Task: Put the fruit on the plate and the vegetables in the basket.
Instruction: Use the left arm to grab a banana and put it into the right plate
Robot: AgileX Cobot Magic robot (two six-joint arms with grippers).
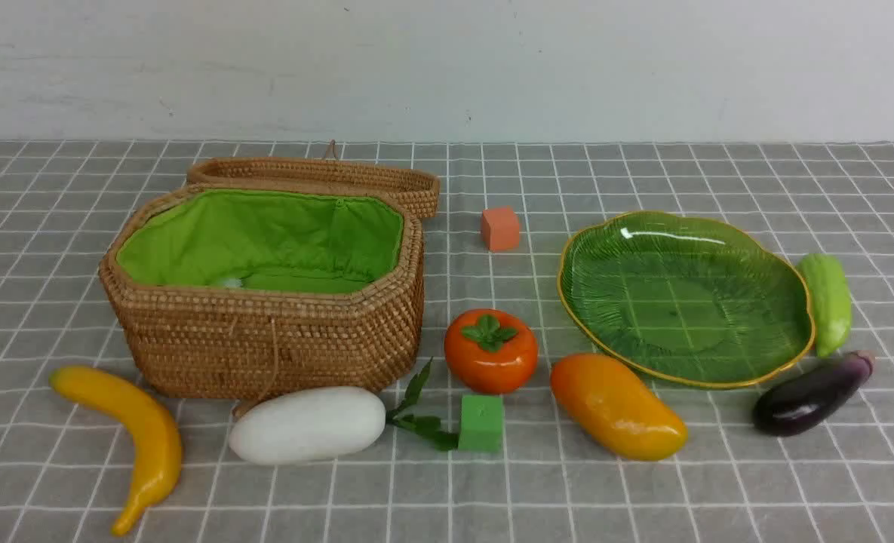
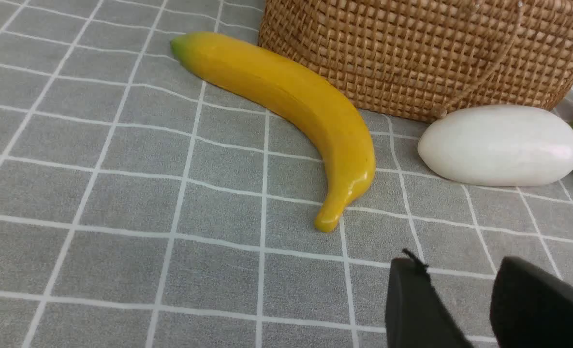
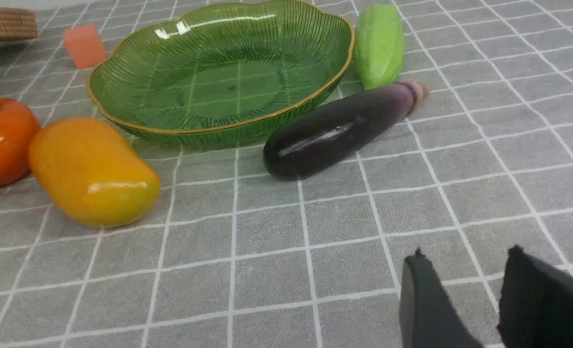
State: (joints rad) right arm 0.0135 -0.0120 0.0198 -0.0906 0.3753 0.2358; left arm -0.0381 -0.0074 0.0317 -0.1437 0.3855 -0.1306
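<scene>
On the counter [image 1: 643, 490] the persimmon [image 1: 490, 354] sits midway; the basket [image 1: 265, 347] lies at its 9 o'clock, the plate [image 1: 718, 249] at 3, the far cube [image 1: 500, 228] at 12, the near cube [image 1: 481, 423] at 6; banana [image 1: 141, 430] and radish [image 1: 307, 424] lie at the basket's 7 and 6; mango [image 1: 616, 407], eggplant [image 1: 812, 396] and gourd [image 1: 826, 302] lie at the plate's 7, 5 and 3.

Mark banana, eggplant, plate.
banana [image 1: 149, 434], front view, middle of the curved body.
eggplant [image 1: 809, 396], front view, middle of the purple body.
plate [image 1: 680, 302], front view, bare centre.
</scene>
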